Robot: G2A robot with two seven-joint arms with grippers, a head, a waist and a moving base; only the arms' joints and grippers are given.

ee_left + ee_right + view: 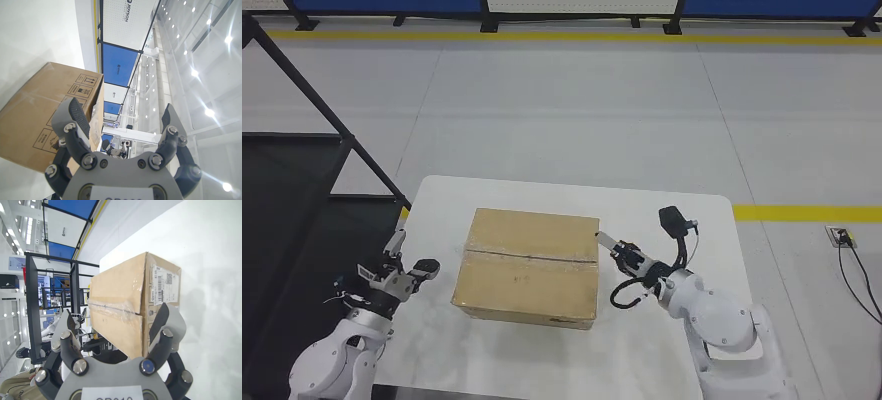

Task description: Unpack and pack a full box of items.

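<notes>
A closed cardboard box sits flat in the middle of the white table, its long side running left to right. Its two top flaps meet in a seam along that length, with clear tape over it. A white label is stuck on the right end face, and the left end face carries printed handling marks.

The left gripper hangs over the table's near left part, just beside the box's left end and apart from it. Its jaws are spread wide and hold nothing. It points up and away, past the box's left face.

The right gripper is at the box's right end, level with the top edge near the far right corner. Its jaws are also spread wide and grip nothing. One finger stands in front of the labelled end face, and the other lies on the side of the taped top. From the top view its tip seems to reach the box's edge, but I cannot tell whether it touches.
</notes>
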